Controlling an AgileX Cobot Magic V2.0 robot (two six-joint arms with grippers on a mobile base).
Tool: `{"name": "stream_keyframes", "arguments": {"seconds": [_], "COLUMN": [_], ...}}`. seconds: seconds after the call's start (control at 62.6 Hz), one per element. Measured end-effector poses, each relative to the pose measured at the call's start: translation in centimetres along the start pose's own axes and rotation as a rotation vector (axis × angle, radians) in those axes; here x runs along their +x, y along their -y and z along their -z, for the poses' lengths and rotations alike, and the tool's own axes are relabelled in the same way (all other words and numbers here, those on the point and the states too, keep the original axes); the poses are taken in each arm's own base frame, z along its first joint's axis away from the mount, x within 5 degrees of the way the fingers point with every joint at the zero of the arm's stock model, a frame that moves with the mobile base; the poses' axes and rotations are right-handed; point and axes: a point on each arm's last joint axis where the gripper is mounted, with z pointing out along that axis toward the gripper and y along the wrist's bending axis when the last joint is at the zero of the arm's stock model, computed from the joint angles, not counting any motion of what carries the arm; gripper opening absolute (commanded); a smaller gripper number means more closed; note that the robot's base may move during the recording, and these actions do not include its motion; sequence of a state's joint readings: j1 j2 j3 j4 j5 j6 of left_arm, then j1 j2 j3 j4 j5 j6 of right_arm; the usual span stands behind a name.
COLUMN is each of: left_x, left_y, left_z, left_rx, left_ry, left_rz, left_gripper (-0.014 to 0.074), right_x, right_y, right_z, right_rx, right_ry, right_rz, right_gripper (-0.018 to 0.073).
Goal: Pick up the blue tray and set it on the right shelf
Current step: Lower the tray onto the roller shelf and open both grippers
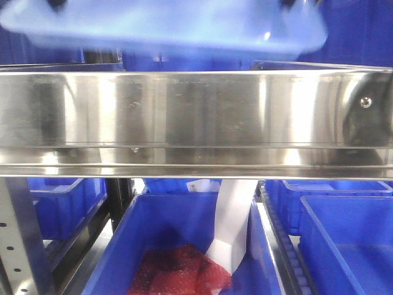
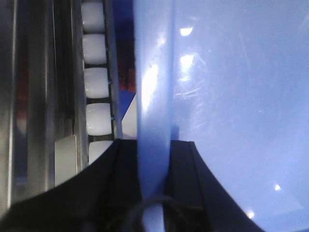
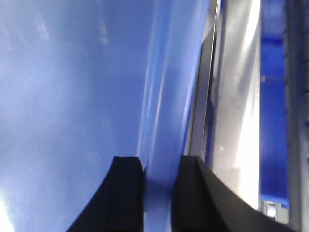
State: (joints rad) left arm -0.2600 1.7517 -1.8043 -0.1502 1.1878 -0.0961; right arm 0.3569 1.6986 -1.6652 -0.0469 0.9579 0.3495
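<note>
Both claws hold the blue tray (image 1: 166, 27) just above the shiny front rail (image 1: 196, 117) of the right shelf (image 1: 17, 239).

Your left claw (image 2: 153, 159) is closed on the tray's rim, pinching the thin wall from both sides. Your right claw (image 3: 157, 166) clamps the opposite rim the same way. In the front view the tray is a blurred pale-blue shape at the top, above the rail, with no visible support beneath it. A row of white rollers (image 2: 96, 82) runs beside the left claw. Below the rail sits a dark-blue bin (image 1: 166, 221) holding red mesh (image 1: 178, 270). To do this step well, hold both ends level, carry the tray fully past the rail, lower it evenly, and release only once it rests. A tilted tray could likely snag its rim on the rail.
</note>
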Motion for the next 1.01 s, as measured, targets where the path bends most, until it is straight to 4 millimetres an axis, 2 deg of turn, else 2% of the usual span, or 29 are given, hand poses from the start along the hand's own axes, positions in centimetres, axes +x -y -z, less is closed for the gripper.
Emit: {"name": "stream_keyframes", "arguments": {"seconds": [0.128, 0.192, 0.287, 0.367, 0.463, 0.559, 0.703, 0.798, 0.878, 0.942, 1.006], "left_x": [-0.2, -0.2, -0.2, -0.2, -0.3, -0.3, -0.3, -0.3, -0.3, -0.2, 0.1], "left_y": [-0.3, -0.4, -0.6, -0.7, -0.7, -0.7, -0.7, -0.6, -0.4, -0.1, 0.2], "left_z": [-2.1, -3.0, -3.6, -3.7, -3.7, -3.7, -3.7, -3.3, -2.0, -0.3, 2.0], "left_rx": [-0.010, -0.015, -0.020, -0.023, -0.025, -0.026, -0.026, -0.024, -0.020, -0.015, -0.009], "left_ry": [-0.042, -0.060, -0.074, -0.073, -0.062, -0.060, -0.058, -0.051, -0.021, 0.012, 0.065], "left_rz": [0.005, 0.007, 0.009, 0.001, -0.002, -0.007, -0.006, -0.013, -0.029, -0.046, -0.061], "left_gripper": [-0.0046, -0.0027, 0.0091, 0.0244, 0.0412, 0.0525, 0.0525, 0.0525, 0.0524, 0.0502, 0.0439], "right_x": [0.3, 0.4, 0.5, 0.4, 0.5, 0.5, 0.5, 0.4, 0.1, 0.0, -0.2], "right_y": [0.0, 0.0, 0.0, 0.0, 0.1, 0.1, 0.1, 0.1, 0.1, 0.1, 0.1], "right_z": [-2.4, -3.3, -3.8, -3.8, -3.8, -3.7, -3.6, -2.5, -0.9, 1.0, 3.2], "right_rx": [0.017, 0.022, 0.023, 0.028, 0.030, 0.031, 0.033, 0.027, 0.017, 0.005, -0.008], "right_ry": [-0.050, -0.066, -0.070, -0.072, -0.076, -0.077, -0.081, -0.061, -0.030, 0.008, 0.055], "right_rz": [0.002, 0.003, 0.005, 0.027, 0.037, 0.041, 0.041, 0.040, 0.038, 0.037, 0.035], "right_gripper": [0.0064, 0.0115, 0.0310, 0.0497, 0.0645, 0.0630, 0.0630, 0.0608, 0.0546, 0.0456, 0.0340]}}
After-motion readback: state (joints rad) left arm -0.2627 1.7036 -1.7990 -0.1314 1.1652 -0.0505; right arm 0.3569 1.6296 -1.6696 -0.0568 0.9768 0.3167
